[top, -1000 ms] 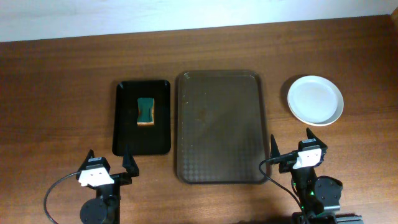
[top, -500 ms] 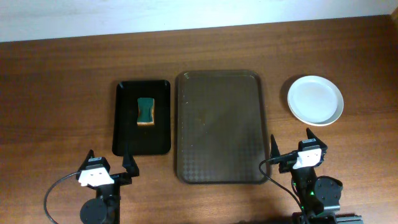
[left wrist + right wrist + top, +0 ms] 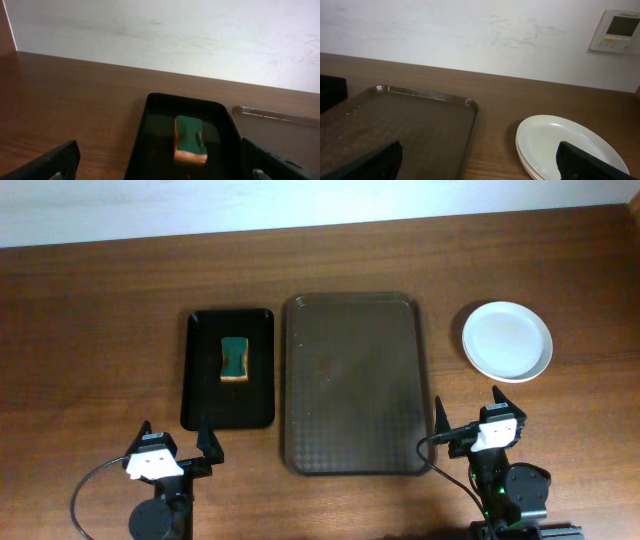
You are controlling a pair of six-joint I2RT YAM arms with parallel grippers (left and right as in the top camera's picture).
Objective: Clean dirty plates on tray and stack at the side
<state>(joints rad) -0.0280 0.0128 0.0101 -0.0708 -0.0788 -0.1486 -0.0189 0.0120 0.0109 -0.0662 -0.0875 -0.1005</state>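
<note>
A wood-grain surface with a soft satin sheen carries a dark brown tray, plastic by its look, with a finely textured floor and a glossy rim. The smaller black tray is smooth, shiny plastic. On it lies a sponge, rough matt green over pale foam. The white plates look smooth and glazed.

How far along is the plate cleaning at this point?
Done: the brown tray holds no plates; the white plates sit stacked on the table to its right, the top one looking clean. The sponge lies on the black tray. In hand: nothing; the left end effector and right end effector are open. Left: seemingly nothing.
</note>
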